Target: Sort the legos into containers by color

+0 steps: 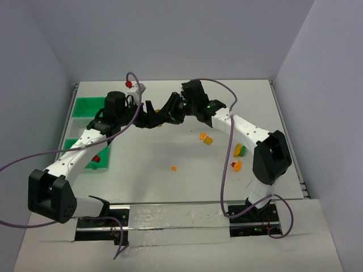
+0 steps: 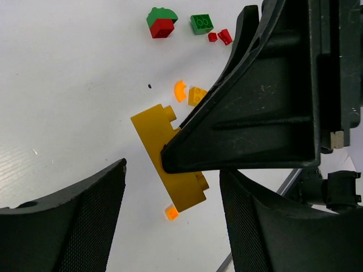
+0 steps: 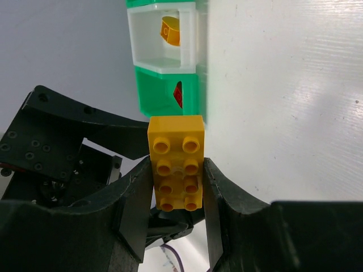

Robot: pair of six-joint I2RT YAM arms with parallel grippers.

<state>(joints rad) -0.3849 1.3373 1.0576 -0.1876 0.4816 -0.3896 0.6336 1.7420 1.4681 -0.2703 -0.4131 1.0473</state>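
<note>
Stud lettering on brick [image 3: 176, 136] too small to read.

Right pincer [image 3: 177, 170] was clamped on the yellow two-by-four brick, one finger on each long side, about half its length sticking out past the tips. It was held above the tabletop [image 1: 170, 147], near the bins.

Left pincer [image 2: 173, 170] stood apart, gripping nothing. In its own view the brick sat between its two fingers, touching neither.

Beyond the brick: white bin [image 3: 190, 39] with an orange piece [image 3: 170, 31], then a green bin [image 3: 159, 93] with a red piece [image 3: 178, 95], both partly hidden by walls.

From above, the left arm covered the white bin. A second green bin [image 1: 88, 106] showed farther back.

Loose legos [image 1: 205, 138] lay scattered right of the pincers, well apart from the bins. The pincers' meeting point was a dark tangle there, and only the brick's yellow ends could be made out.
</note>
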